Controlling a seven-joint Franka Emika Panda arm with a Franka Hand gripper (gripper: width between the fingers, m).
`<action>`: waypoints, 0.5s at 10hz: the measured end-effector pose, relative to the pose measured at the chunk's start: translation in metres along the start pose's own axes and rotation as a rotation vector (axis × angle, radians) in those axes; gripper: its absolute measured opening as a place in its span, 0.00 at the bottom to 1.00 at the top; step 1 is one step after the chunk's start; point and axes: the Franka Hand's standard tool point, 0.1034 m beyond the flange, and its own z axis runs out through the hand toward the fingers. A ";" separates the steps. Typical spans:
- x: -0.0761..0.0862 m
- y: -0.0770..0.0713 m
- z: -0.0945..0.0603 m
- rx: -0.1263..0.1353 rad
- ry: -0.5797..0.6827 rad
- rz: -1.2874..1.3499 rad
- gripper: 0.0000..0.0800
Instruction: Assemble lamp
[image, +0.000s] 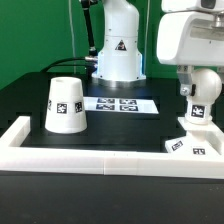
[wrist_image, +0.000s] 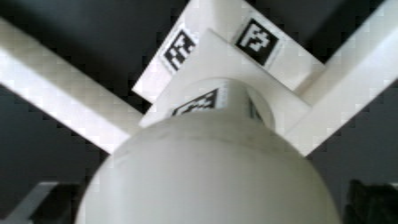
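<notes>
The white tapered shade (image: 62, 105) stands mouth down on the black table at the exterior view's left, with a tag on its side. At the exterior view's right the rounded bulb piece (image: 197, 112) stands upright over the flat square base (image: 184, 147), which sits in the corner of the white rail. My gripper (image: 198, 90) hangs straight above the bulb, open, its fingers on either side of the bulb's upper part. The wrist view is filled by the bulb (wrist_image: 214, 160); beyond it lies the tagged base (wrist_image: 240, 45). Dark fingertips (wrist_image: 32, 203) show only at the frame's edges.
A low white rail (image: 100, 156) runs along the table's front and up its left side (image: 15, 135). The marker board (image: 120, 103) lies flat at mid-table before the arm's own pedestal (image: 118, 55). In the wrist view the rail's arms (wrist_image: 54, 70) meet in a corner under the base.
</notes>
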 end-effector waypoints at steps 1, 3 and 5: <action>-0.001 0.001 0.000 -0.001 -0.001 -0.052 0.87; -0.002 0.002 0.001 -0.008 -0.009 -0.208 0.87; 0.006 0.004 0.000 -0.021 -0.041 -0.421 0.87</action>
